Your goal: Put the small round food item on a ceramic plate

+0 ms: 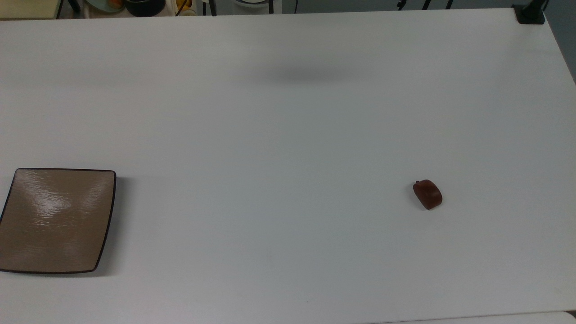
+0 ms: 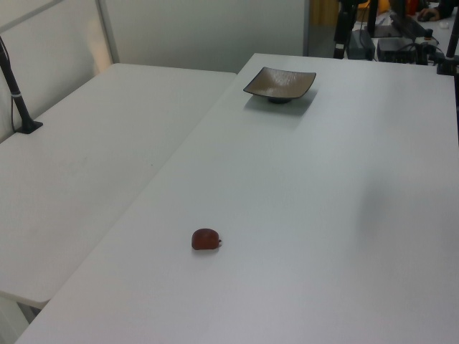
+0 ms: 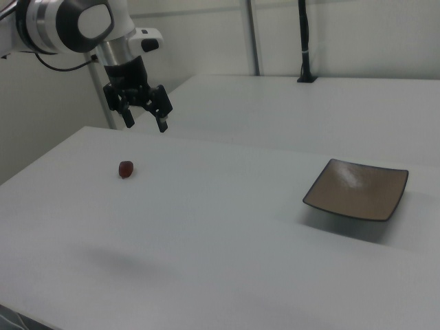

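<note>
The small round food item (image 1: 427, 194), a glossy reddish-brown lump with a tiny stem nub, lies on the white table (image 1: 279, 135) toward the top view's right, well apart from the square tan ceramic plate (image 1: 56, 220) at the top view's left edge. In the right view the gripper (image 3: 145, 118) hangs above the table's far left part with its fingers spread and nothing between them, the food item (image 3: 126, 168) resting near and below it.

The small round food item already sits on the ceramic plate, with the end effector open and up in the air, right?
Not quite. The small round food item lies on the bare white table, far from the ceramic plate, as the top view shows. The end effector is indeed open and up in the air.
</note>
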